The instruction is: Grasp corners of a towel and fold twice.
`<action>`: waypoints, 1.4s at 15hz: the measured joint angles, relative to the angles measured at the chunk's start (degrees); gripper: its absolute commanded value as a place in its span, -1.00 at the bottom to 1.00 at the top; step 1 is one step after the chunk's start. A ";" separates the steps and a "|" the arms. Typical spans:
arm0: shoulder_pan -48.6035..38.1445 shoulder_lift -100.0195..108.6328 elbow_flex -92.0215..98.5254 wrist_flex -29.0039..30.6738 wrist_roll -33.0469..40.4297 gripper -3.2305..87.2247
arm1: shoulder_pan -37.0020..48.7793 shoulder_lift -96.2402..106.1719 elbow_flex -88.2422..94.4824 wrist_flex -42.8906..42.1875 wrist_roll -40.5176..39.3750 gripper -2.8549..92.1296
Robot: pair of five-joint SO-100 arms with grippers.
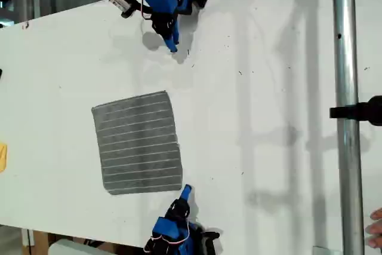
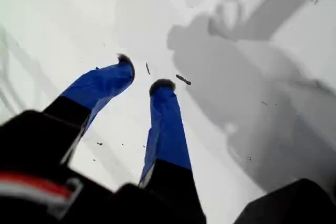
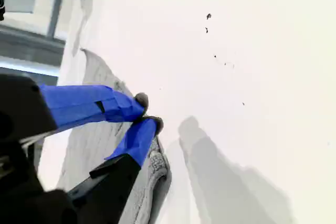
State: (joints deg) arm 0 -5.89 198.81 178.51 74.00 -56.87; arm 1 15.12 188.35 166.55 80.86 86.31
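Observation:
The grey striped towel (image 1: 138, 144) lies flat and unfolded on the white table, towards the exterior view's left. All its corners rest on the table, among them the one (image 1: 166, 92) nearest my first gripper and the one (image 1: 181, 185) nearest my second gripper. My first gripper (image 1: 173, 46) (image 2: 144, 73) hovers open over bare table, well apart from the towel and holding nothing. My second gripper (image 1: 186, 191) (image 3: 148, 112) sits shut right beside the towel's edge (image 3: 152, 177), with no cloth seen between its fingertips.
A small yellow object (image 1: 2, 156) lies at the exterior view's left edge. A metal pole (image 1: 346, 117) runs down the exterior view's right side, with a person's hand (image 1: 376, 228) low beside it. Dark specks (image 2: 182, 79) dot the table near my first gripper.

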 measured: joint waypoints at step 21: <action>2.11 0.00 0.00 -1.23 -32.78 -0.99 | -0.79 0.00 0.00 -0.18 0.00 -0.92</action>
State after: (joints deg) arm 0 -3.78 198.81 178.51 72.77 -89.65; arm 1 14.33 188.35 166.55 80.68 86.31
